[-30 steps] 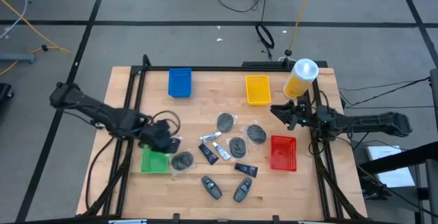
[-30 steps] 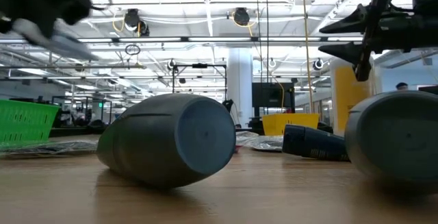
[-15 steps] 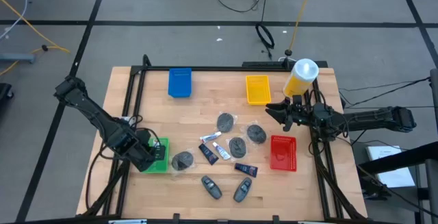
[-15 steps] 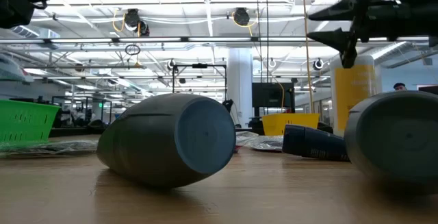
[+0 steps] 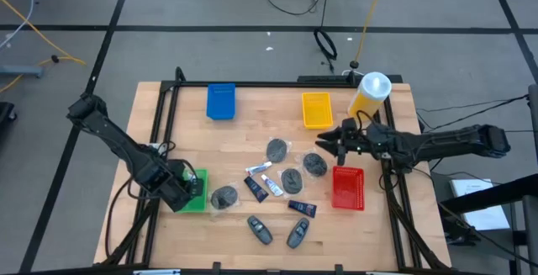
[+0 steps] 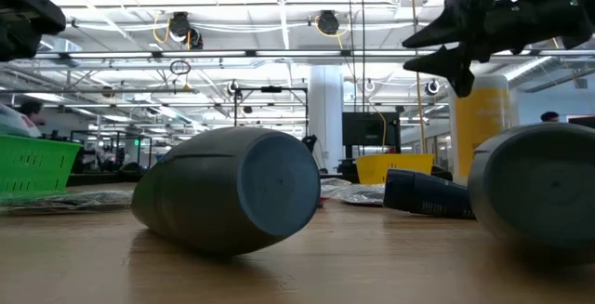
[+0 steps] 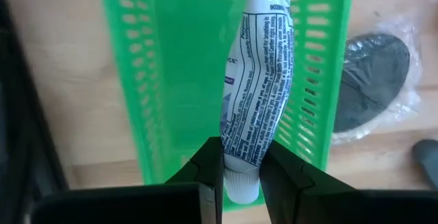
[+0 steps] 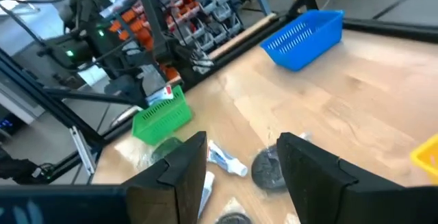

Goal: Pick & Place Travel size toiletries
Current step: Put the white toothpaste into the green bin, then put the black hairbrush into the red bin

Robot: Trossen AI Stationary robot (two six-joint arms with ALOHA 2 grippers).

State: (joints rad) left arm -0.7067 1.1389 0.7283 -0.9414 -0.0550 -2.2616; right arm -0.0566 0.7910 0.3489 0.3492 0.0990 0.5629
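One white tube (image 7: 256,101) in left gripper (image 7: 241,166), over green tray (image 7: 137,80)

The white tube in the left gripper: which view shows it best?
Left wrist view: the white tube fills it, pinched near its cap, over the green tray. The right wrist view shows a speck; high and low views hide it.

Workshop: parts racks (image 8: 179,5), strip lights (image 6: 279,25)

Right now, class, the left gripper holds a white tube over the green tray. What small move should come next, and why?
Probably open the left gripper: it is shut on the white tube, which hangs directly above the green tray, so releasing should drop it in. The right gripper hovers open above the grey pads.
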